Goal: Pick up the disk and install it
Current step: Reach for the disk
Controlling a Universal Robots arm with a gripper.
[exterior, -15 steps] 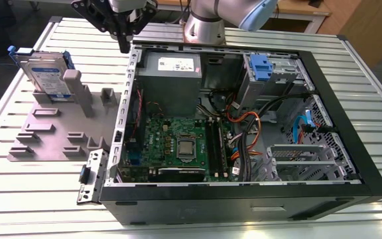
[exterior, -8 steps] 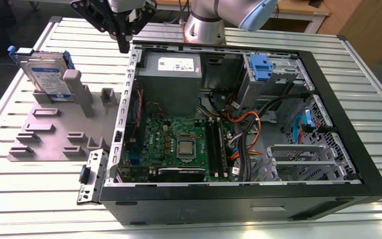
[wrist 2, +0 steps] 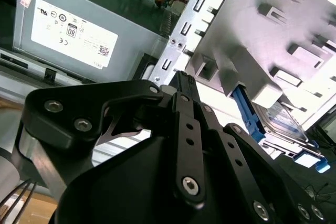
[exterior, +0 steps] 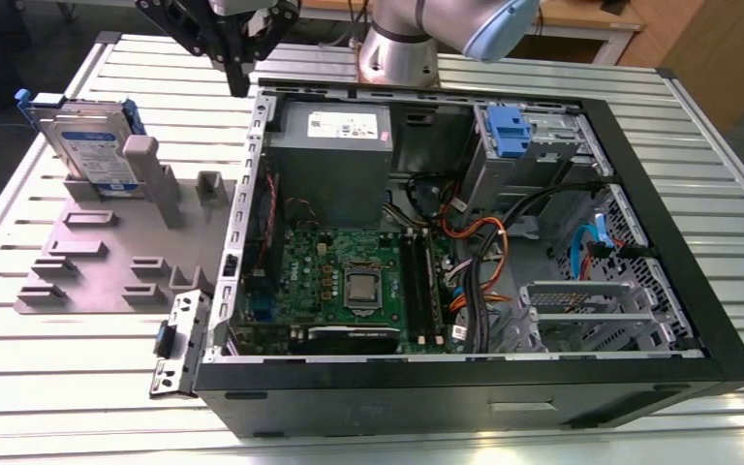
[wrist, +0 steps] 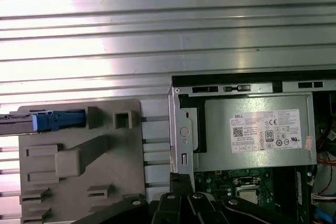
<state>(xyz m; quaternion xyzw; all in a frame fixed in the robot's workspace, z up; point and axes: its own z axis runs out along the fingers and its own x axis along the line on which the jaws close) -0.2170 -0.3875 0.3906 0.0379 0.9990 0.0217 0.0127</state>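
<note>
Claw (exterior: 236, 89), pressed together and empty by the case's (exterior: 476, 402) far-left corner, hangs clear of the upright disk (exterior: 94, 145).

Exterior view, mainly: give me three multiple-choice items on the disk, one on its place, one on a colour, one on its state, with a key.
1. Where is the disk?
A. In the grey holder, on the exterior view's left of the computer case.
B. Inside that case.
C. On the floor.

2. What colour is its carrier bracket?
A. Red.
B. Green.
C. Blue.

3. How does the disk stand?
A. Lying flat.
B. On edge, apart from the gripper.
C. Hanging from a cable.

Key: 1 A, it sits in a slot of the holder outside the case; 2 C, the frame around the drive is bright blue; 3 B, it stands upright while the gripper hangs over the case's edge.
</note>
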